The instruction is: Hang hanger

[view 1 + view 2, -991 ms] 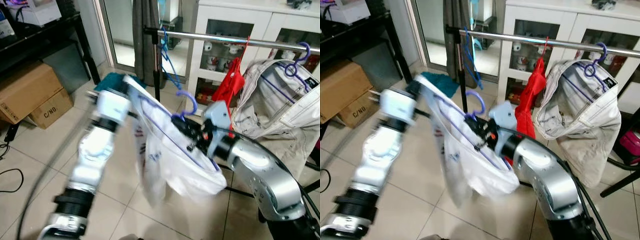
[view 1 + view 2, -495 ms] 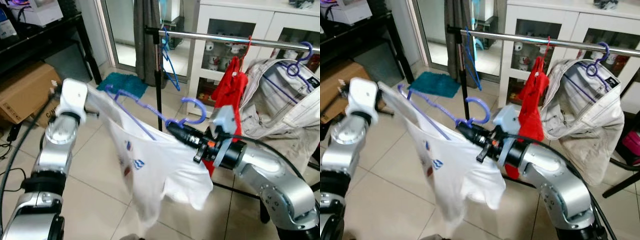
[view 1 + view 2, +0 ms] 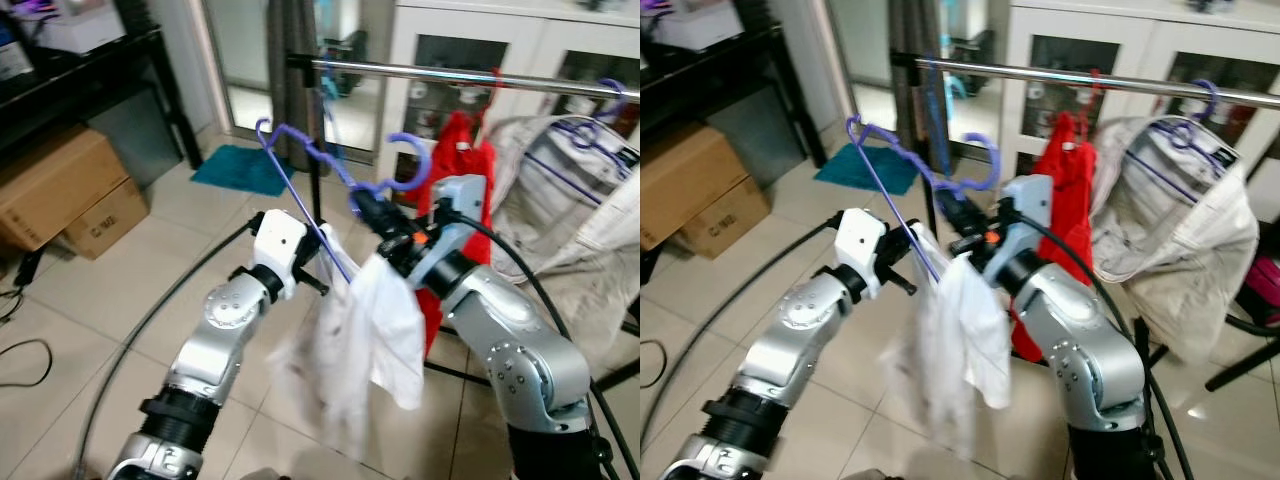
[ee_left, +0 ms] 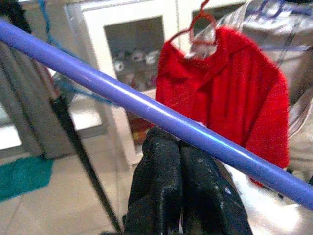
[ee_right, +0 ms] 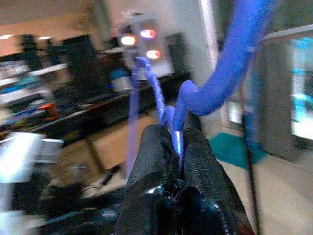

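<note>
My left gripper holds a bunched white shirt [image 3: 385, 320], partly off a purple plastic hanger, that hangs down between my arms. The hanger is tilted steeply, its hook [image 3: 420, 160] a little below the silver rail [image 3: 540, 84]. My right gripper [image 3: 362, 203] is shut on the hanger's neck just under the hook, as the right wrist view shows [image 5: 177, 134]. My left gripper [image 3: 322, 280] sits lower, beside the hanger's long bar. In the left wrist view its fingers [image 4: 168, 139] are pressed together with the purple bar lying across their tips.
A red garment [image 3: 462, 150] and a white jacket [image 3: 560, 210] on another purple hanger occupy the rail to the right. The rack's black pole [image 3: 315, 150] stands behind the hanger. Cardboard boxes [image 3: 50, 185] and a black shelf sit left; a white cabinet [image 3: 450, 40] is behind.
My left arm swung in from the far left to the middle. The hanger tipped up steeply, the shirt collapsed into a hanging bunch, and my right gripper rose toward the rail.
</note>
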You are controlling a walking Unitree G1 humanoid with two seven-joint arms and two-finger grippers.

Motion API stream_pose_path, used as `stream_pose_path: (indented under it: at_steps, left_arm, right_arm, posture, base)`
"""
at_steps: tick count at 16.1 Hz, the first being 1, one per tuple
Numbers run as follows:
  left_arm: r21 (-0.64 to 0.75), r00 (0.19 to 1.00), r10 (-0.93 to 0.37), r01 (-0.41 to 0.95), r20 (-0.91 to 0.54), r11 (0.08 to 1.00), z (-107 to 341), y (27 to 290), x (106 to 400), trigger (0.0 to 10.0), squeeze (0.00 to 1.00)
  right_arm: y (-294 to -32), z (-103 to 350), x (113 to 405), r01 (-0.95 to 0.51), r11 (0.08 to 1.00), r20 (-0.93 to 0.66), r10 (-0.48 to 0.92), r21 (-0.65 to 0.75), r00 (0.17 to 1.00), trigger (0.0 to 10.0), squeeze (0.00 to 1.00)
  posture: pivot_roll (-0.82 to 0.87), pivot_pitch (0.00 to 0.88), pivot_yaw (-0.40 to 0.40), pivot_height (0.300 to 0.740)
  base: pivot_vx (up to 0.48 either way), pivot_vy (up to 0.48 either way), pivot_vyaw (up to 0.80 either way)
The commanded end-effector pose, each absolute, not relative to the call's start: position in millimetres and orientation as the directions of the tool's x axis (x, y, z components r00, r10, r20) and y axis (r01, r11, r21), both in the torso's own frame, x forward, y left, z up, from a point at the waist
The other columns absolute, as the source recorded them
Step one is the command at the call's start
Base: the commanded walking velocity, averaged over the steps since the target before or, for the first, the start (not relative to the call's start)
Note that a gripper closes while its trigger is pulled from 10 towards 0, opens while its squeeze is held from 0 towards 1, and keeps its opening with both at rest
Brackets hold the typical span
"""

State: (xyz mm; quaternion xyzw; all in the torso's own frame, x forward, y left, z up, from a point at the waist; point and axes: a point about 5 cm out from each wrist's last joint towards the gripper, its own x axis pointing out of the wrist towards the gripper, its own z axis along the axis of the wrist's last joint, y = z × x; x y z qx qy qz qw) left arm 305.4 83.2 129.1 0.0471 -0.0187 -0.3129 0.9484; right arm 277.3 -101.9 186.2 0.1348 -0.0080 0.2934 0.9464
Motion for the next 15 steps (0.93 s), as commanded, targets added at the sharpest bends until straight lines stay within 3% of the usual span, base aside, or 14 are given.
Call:
stream_pose_path:
  at_steps: [1,2,5,8,9,11,12,14,15]
  left_arm:
    - [0.100,0.752,-0.656,0.650,0.061,0.754,142.1,66.9,298.6,0.0,0.00]
    - [0.083,0.722,-0.688,0.683,0.076,0.726,145.6,60.9,288.3,0.0,0.00]
    - [0.021,0.718,-0.692,0.693,0.072,0.721,146.8,73.0,272.2,0.0,0.00]
    - [0.031,0.786,-0.617,0.618,-0.046,0.786,128.9,97.4,265.0,0.0,0.00]
    - [0.023,0.793,-0.607,0.608,-0.048,0.793,128.7,101.7,263.5,0.0,0.00]
    - [-0.018,0.790,-0.612,0.611,-0.037,0.791,134.3,110.3,256.9,0.0,0.00]
    - [-0.012,0.796,-0.602,0.603,-0.071,0.798,132.1,117.4,253.7,0.0,0.00]
    - [-0.036,0.873,-0.478,0.477,-0.100,0.878,128.8,135.4,254.5,0.0,0.00]
    - [-0.110,0.931,-0.354,0.344,-0.087,0.932,130.5,148.2,256.0,0.0,0.00]
  right_arm:
    - [-103.1,179.1,284.3,-0.492,0.831,0.049,0.498,0.260,0.866,0.0,0.00]
    - [-122.2,173.4,297.8,-0.328,0.897,0.029,0.335,0.297,0.942,0.0,0.00]
    - [-149.6,177.3,309.7,-0.154,0.906,0.079,0.133,0.395,0.988,0.0,0.00]
    - [-164.7,193.4,311.4,-0.141,0.695,0.213,-0.017,0.705,0.977,0.0,0.00]
    - [-168.5,195.3,311.3,-0.147,0.660,0.234,-0.045,0.737,0.971,0.0,0.00]
    - [-173.3,195.4,312.3,-0.140,0.675,0.249,-0.066,0.724,0.966,0.0,0.00]
    - [-174.2,191.0,312.5,-0.120,0.726,0.225,-0.049,0.677,0.973,0.0,0.00]
    - [-170.7,178.7,304.4,-0.141,0.905,0.153,0.085,0.402,0.985,0.0,0.00]
    - [-170.5,170.2,294.6,-0.168,0.936,0.084,0.149,0.311,0.985,0.0,0.00]
  posture:
    - [-0.13,0.000,0.101,0.740]
    - [-0.13,0.000,0.103,0.740]
    - [-0.12,0.000,0.103,0.740]
    - [-0.10,0.000,0.096,0.740]
    - [-0.09,0.000,0.094,0.740]
    - [-0.09,0.000,0.097,0.740]
    - [-0.08,0.000,0.096,0.740]
    - [-0.08,0.000,0.100,0.740]
    - [-0.09,0.000,0.101,0.740]
  base:
    - [0.000,0.000,0.00]
    - [0.000,0.000,0.00]
    - [0.000,0.000,0.00]
    - [0.000,0.000,0.00]
    - [0.000,0.000,0.00]
    - [0.000,0.000,0.00]
    - [0.000,0.000,0.00]
    - [0.000,0.000,0.00]
    - [0.000,0.000,0.00]
